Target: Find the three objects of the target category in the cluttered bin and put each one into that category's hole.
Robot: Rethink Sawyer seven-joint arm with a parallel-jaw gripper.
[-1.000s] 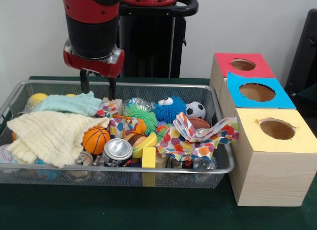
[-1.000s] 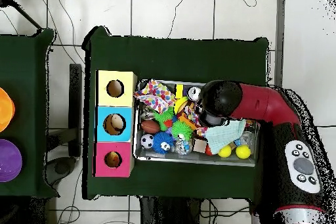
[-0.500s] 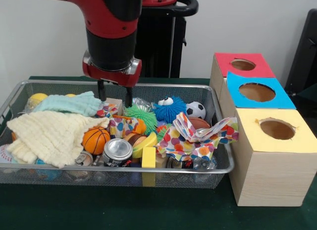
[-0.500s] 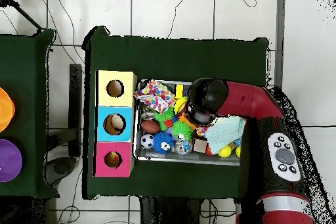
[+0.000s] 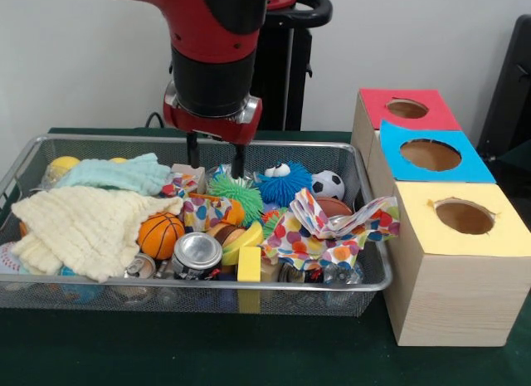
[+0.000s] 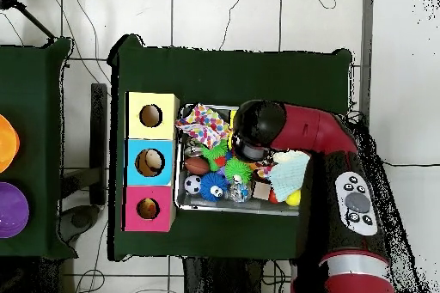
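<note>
Green spiky ball: sits in the wire bin, directly under the gripper and just beside the blue spiky ball — likely the nearest candidate, though the target category is not shown.
Fingers: spread apart with nothing between them, hanging above the clutter; not touching any toy.
Handling: judged soft, light and springy; the rubbery bristles should squash and may slip, so the fingers should straddle the round core, not the tips.
Beside the fingers: a soccer ball past the blue one, a basketball and a can nearer the camera.
Cloths: a cream cloth and a mint cloth off to one side — they may hide more toys.
Holes: red box, blue box and yellow box stand on the surface well apart from the fingers, outside the bin.
Overhead: the arm covers the bin's middle.
</note>
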